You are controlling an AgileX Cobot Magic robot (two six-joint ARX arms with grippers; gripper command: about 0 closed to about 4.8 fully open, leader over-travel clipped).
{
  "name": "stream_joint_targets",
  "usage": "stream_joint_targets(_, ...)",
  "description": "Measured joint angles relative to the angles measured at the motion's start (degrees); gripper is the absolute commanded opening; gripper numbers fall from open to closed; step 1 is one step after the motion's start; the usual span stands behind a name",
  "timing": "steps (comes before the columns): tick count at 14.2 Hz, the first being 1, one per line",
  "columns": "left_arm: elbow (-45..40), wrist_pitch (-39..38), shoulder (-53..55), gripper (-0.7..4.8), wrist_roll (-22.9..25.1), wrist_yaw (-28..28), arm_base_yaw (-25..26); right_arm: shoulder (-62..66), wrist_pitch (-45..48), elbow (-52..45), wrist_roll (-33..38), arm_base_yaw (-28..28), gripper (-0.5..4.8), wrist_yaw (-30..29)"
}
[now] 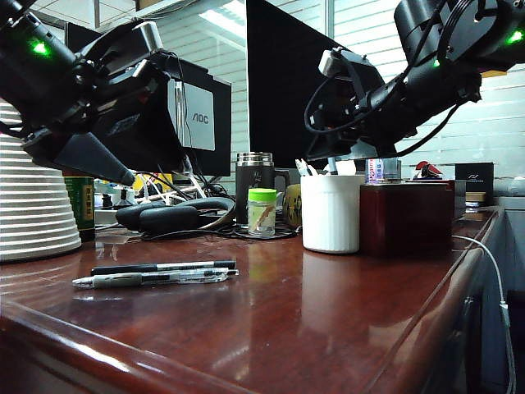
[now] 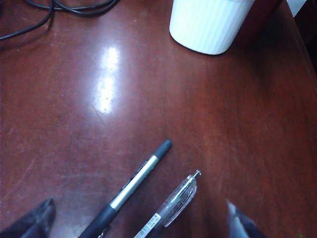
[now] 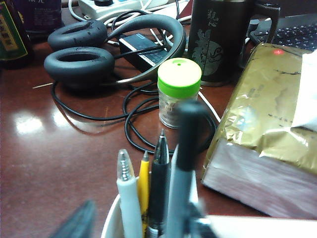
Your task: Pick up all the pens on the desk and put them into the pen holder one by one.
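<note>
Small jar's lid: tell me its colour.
Light green lid, clearest in the right wrist view.

Two pens (image 1: 156,273) lie side by side near-left on counter (image 1: 328,328); pen holder (image 1: 330,213) far right, box (image 1: 406,217) touching its right; left claw (image 1: 123,176) above pens, right claw (image 3: 148,223) over holder.

Black headphones (image 3: 94,54) lie among dark cables (image 3: 133,119), beside a small jar with a green lid (image 3: 178,91). Behind it stands a dark travel mug (image 3: 218,39); a gold-wrapped box (image 3: 267,114) sits near.
</note>
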Motion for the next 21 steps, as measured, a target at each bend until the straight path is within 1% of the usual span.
stream_joint_targets(1,0.0,0.0,0.0,4.79,0.02,0.0,0.0,0.0,-0.02,0.0,-0.11,0.0,1.83,0.0)
stream_joint_targets(2,0.0,0.0,0.0,4.79,0.02,0.0,0.0,0.0,-0.04,0.0,-0.39,0.0,2.81,0.0)
stream_joint_targets(4,0.0,0.0,0.0,4.79,0.0,-0.02,0.0,0.0,-0.04,0.0,-0.35,0.0,2.78,-0.02)
stream_joint_targets(6,0.0,0.0,0.0,4.79,0.0,0.0,0.0,0.0,-0.07,0.0,-0.33,0.0,0.75,-0.02)
stream_joint_targets(7,0.0,0.0,0.0,4.79,0.02,0.0,0.0,0.0,-0.11,0.0,-0.35,0.0,0.62,-0.02)
stream_joint_targets(8,0.0,0.0,0.0,4.79,0.0,-0.02,0.0,0.0,-0.2,0.0,-0.52,0.0,0.63,0.0)
stream_joint_targets(9,0.0,0.0,0.0,4.79,0.0,-0.02,0.0,0.0,-0.31,0.0,-0.42,0.0,0.72,0.0)
stream_joint_targets(10,0.0,0.0,0.0,4.79,0.0,0.0,0.0,0.0,-0.31,0.0,-0.42,0.0,1.49,0.0)
stream_joint_targets(11,0.0,0.0,0.0,4.79,0.0,0.0,0.0,0.0,-0.33,0.0,-0.46,0.0,2.4,0.0)
stream_joint_targets(13,0.0,-0.02,0.0,4.79,0.0,-0.02,0.0,0.0,-0.31,0.0,-0.37,0.0,1.99,-0.04)
stream_joint_targets(14,0.0,-0.15,0.0,4.79,0.0,-0.02,0.0,0.0,-0.33,0.0,-0.39,0.0,2.53,-0.04)
stream_joint_targets(15,0.0,-0.42,0.0,4.79,0.02,0.0,0.0,-0.7,-1.05,-0.07,-0.35,-0.02,2.53,-1.46)
stream_joint_targets(17,0.0,-0.85,0.0,4.79,0.0,0.0,0.0,-4.92,-3.82,-0.02,-0.37,0.0,2.53,-6.86)
stream_joint_targets(19,0.46,-4.07,0.52,4.79,0.5,0.59,0.0,-11.06,-12.81,-0.04,-0.37,0.0,2.53,-11.28)
stream_joint_targets(20,1.42,-6.8,2.19,4.79,2.82,1.97,0.0,-13.77,-16.52,-0.04,-0.39,0.0,2.53,-12.02)
stream_joint_targets(21,3.06,-9.62,4.98,4.79,6.14,2.84,0.0,-16.68,-20.15,-0.04,-1.07,0.0,2.53,-12.13)
